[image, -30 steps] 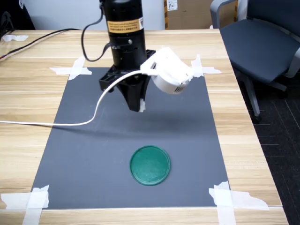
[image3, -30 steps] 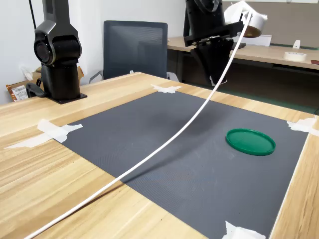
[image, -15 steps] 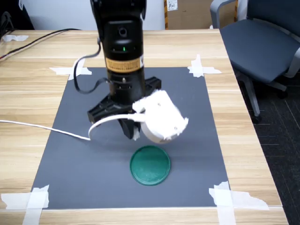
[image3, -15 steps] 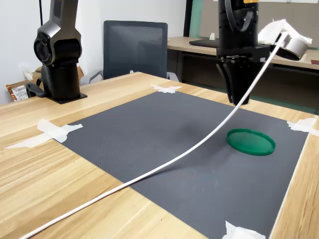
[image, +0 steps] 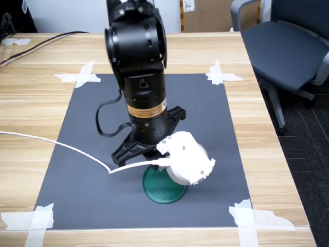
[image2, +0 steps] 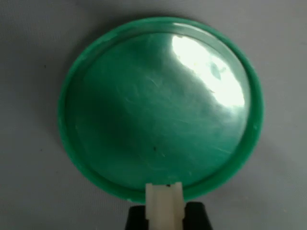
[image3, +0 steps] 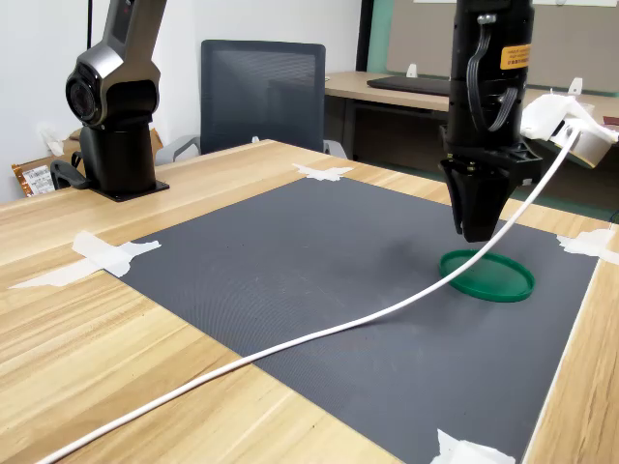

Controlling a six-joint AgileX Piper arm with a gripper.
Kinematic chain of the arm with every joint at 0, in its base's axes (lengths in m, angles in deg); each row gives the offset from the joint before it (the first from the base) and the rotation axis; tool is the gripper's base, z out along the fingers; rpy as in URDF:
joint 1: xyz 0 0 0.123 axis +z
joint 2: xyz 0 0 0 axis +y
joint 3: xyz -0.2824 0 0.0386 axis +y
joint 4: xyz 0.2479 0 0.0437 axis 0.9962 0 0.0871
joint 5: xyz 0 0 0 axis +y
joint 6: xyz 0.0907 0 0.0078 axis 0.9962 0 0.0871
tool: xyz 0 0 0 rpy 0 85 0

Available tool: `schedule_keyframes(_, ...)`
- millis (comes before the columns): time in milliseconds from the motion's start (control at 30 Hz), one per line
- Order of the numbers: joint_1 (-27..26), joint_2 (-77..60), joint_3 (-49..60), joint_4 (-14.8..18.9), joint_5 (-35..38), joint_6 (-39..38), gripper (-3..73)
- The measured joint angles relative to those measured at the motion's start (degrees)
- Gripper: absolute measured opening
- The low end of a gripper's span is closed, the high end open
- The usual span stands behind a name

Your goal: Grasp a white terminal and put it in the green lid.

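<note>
Claw [image3: 481, 235] hangs w/ tips just above the near edge of green lid [image2: 160, 105] on the dark mat [image: 77, 170], jaws closed tight on white terminal [image2: 164, 205], held over the lid's rim.

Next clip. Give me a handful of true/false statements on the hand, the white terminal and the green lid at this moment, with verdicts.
1. The hand holds the white terminal between its fingers. True.
2. The white terminal already lies loose inside the green lid. False: in the wrist view it is still gripped, at the lid's near rim.
3. The green lid is empty. True: the wrist view shows only bare, shiny plastic.
4. The green lid sits on bare wood. False: it rests on the dark grey mat.
5. The hand hangs over the mat's far corner, away from the lid. False: in the second exterior view it is right above the lid.
</note>
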Motion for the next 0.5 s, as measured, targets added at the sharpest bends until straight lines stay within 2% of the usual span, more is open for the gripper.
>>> schedule_keyframes(300,0.0,2.4,-0.1,0.1,-0.1,-1.4,7.2)
schedule_keyframes(500,0.0,3.3,-0.1,1.8,0.0,-6.2,10.2)
